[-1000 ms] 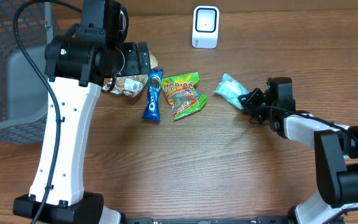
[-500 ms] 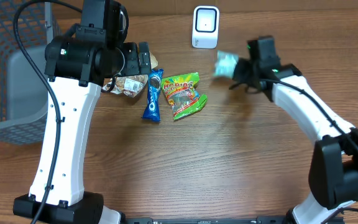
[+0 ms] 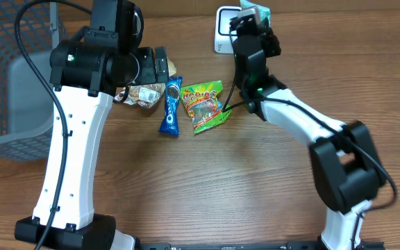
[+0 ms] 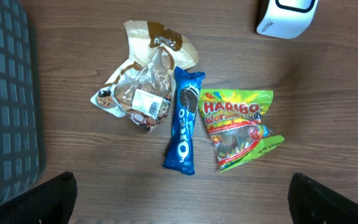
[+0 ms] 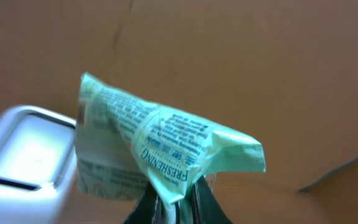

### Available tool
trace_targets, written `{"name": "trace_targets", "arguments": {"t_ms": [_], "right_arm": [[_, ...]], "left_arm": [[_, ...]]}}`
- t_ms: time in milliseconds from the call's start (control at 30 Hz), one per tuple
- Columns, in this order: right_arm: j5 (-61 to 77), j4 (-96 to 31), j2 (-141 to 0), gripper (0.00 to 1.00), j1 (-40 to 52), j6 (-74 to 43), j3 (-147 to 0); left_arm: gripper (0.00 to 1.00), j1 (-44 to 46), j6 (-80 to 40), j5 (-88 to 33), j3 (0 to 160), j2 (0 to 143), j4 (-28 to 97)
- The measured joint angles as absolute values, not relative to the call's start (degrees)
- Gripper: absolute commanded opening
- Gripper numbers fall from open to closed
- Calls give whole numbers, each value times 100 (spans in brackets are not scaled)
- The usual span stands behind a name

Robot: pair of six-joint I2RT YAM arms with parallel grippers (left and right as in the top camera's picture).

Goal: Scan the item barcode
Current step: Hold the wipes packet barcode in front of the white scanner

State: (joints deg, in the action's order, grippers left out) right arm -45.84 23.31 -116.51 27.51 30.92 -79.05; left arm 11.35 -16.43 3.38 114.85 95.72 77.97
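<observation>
Green packet point(image 5: 160, 149) pinched by right gripper point(image 5: 176, 200) (scanner point(image 5: 23, 149) partly hidden behind), left gripper point(image 4: 182, 199) agape.

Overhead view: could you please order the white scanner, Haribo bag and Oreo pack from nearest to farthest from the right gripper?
1. White scanner, just left of the right gripper and its green packet.
2. Haribo bag, mid-table.
3. Oreo pack, farther left.
</observation>
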Motion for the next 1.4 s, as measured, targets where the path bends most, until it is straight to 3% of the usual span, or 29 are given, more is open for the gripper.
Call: {"name": "trace_targets", "arguments": {"t_ms": [233, 467, 667, 933, 1400], "right_arm": [[-4480, 3822, -12562, 4, 2740, 5496, -7905], [-3940, 4311, -12720, 4, 2740, 6766, -7905], [-3756, 4823, -12735, 4, 2742, 7345, -7905], [-3398, 4027, -12766, 4, 2762, 7629, -7905], [-3227, 4447, -12816, 4, 2899, 7754, -7905]], "left_arm": [[100, 1135, -1643, 338, 11485, 9572, 7795], [100, 1135, -1643, 336, 11485, 9572, 7797], [100, 1135, -1643, 336, 11485, 9581, 7797], [100, 1135, -1643, 336, 11485, 9581, 7797], [100, 1135, -1643, 336, 11485, 9581, 7795]]}}
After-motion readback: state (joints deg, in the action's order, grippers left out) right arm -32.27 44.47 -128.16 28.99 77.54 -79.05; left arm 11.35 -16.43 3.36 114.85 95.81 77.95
